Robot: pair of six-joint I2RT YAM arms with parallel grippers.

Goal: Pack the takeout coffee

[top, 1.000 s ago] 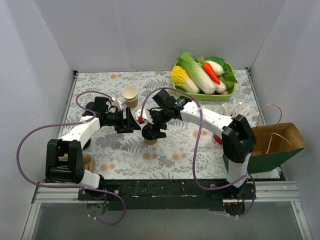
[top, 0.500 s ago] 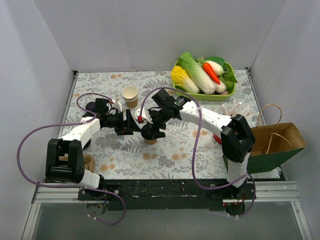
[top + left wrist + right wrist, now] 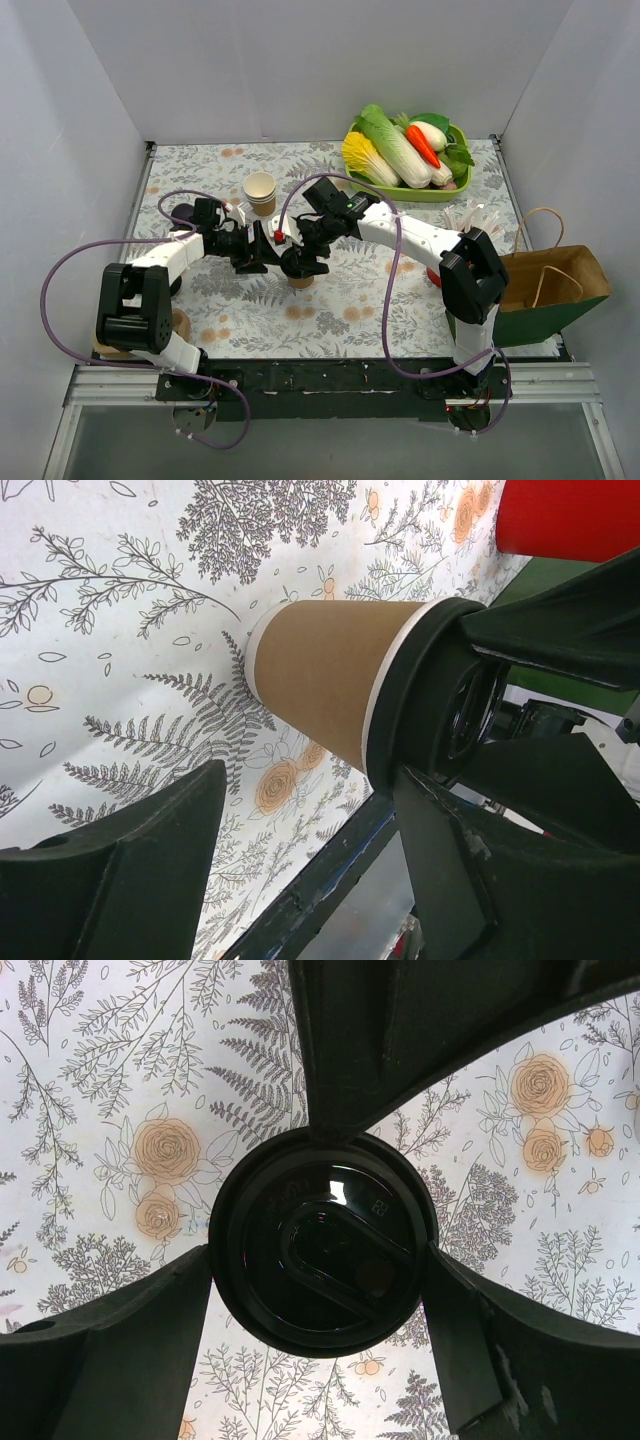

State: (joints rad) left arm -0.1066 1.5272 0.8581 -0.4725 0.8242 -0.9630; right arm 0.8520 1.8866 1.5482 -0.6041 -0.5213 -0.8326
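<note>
Pinching from above, the right gripper has its two fingers pressed on both sides of the round black lid. It looks like it is holding the takeout coffee by the lid's rim. The left gripper is spread wide just beside the cup's brown side and has one finger touching the lid. The cup stands upright on the flowery table, near the middle.

I think this cup is light and its paper wall is soft, so a hard squeeze would dent it. The lid is stiffer but smooth, and it could pop off. The best place to hold is up high, at the rim, keeping the cup straight.

Farther out:
- A stack of cups has no lids.
- A green tray holds cabbage, a carrot and other vegetables.
- A red cup holds white straws.
- A brown paper bag lies at the right edge. I cannot see inside it.
</note>
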